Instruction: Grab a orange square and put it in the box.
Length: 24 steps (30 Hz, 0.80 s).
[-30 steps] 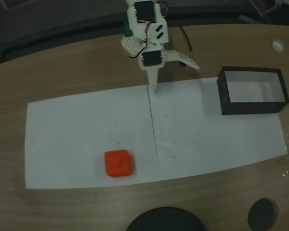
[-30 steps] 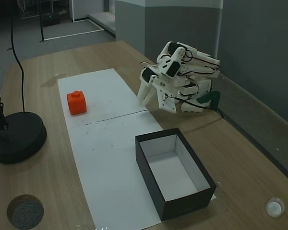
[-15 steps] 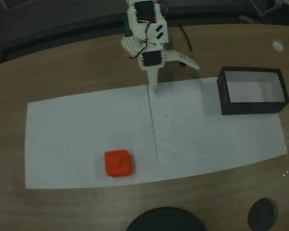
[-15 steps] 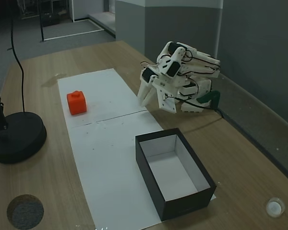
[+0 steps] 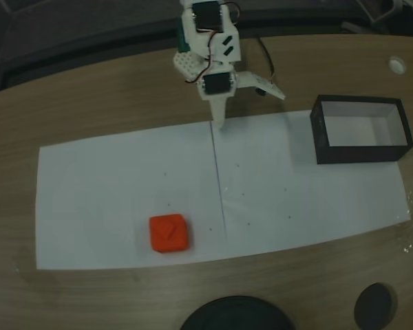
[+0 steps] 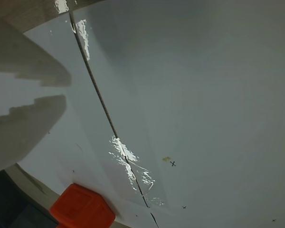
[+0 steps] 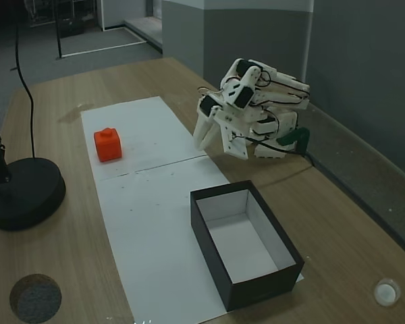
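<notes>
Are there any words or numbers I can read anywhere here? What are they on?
No words or numbers can be read.
The orange square has a faint mark on its top face, too blurred to read.
The white paper has a few tiny "x" marks in the wrist view, just signs, not words.
The box and the gripper carry no readable text.

Office or lab (likely), wooden desk point(image 7: 67, 94), grey partition walls point(image 7: 256, 34)
</notes>
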Each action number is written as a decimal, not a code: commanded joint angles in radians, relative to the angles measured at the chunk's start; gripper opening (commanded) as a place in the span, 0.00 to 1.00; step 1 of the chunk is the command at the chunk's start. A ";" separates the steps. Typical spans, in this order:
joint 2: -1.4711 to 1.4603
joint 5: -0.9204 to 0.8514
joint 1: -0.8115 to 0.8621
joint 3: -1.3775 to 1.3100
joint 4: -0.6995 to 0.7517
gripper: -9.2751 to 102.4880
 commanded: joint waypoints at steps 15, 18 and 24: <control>0.021 -0.005 -0.006 -0.060 0.009 0.08; 0.021 -0.005 -0.006 -0.058 0.000 0.08; 0.023 0.002 -0.006 -0.063 -0.133 0.08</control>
